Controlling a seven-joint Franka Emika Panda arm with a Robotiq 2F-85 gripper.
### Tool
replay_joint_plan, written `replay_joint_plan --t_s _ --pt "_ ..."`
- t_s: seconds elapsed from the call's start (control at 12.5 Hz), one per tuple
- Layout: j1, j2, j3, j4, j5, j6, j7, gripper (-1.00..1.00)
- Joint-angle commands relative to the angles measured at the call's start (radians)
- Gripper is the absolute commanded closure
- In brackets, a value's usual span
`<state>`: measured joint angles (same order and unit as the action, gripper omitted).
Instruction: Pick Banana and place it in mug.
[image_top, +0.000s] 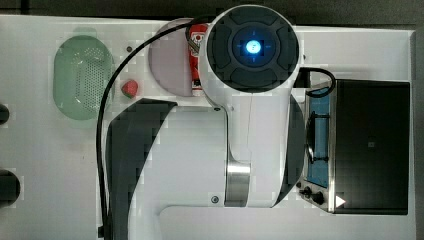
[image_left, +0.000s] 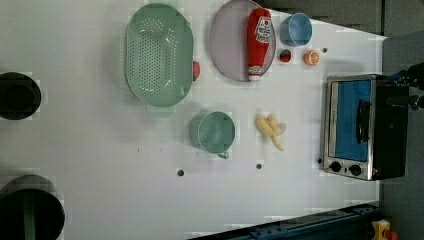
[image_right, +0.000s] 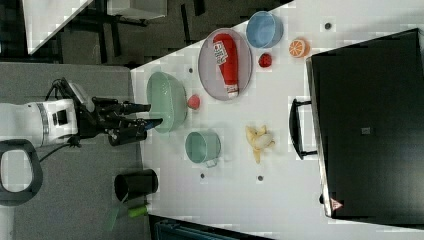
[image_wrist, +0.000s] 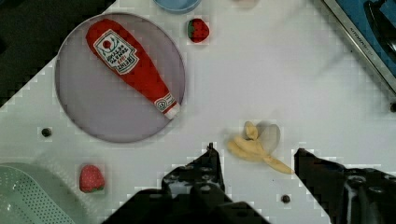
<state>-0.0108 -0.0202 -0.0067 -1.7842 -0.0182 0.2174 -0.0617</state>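
A: Hanging well above the table (image_left: 100, 150), your gripper (image_wrist: 254, 156) has its jaws spread wide with nothing between them, and the banana (image_wrist: 256, 147) lies on the white surface below the gap.

B: Where's the mug (image_left: 216, 132) from there?

A: In the left view it stands upright just to the banana's left, apart from it, handle stub toward the left view's bottom. You've got the green basket (image_left: 159, 54) above it and a strawberry (image_left: 196, 70) at the basket's edge.

B: And beyond?

A: The ketchup bottle (image_wrist: 133, 65) lies flat on the grey plate (image_wrist: 93, 107); the blue cup (image_left: 295, 29) and the orange slice (image_left: 311, 58) sit near the toaster oven (image_left: 362, 127).
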Motion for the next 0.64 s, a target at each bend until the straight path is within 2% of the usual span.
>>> replay_joint_plan --t_s 0.08,0.24,0.4,0.64 --pt "-0.014 -0.278 -0.014 -0.282 -0.009 -0.015 0.071 -0.58" --pt "-0.014 -0.275 -0.012 -0.283 -0.009 -0.008 0.067 -1.00" --pt "-0.013 -0.260 -0.009 -0.291 -0.009 0.002 0.001 -1.00" --pt "-0.013 -0.203 -0.008 -0.318 -0.009 0.049 -0.222 -1.00"
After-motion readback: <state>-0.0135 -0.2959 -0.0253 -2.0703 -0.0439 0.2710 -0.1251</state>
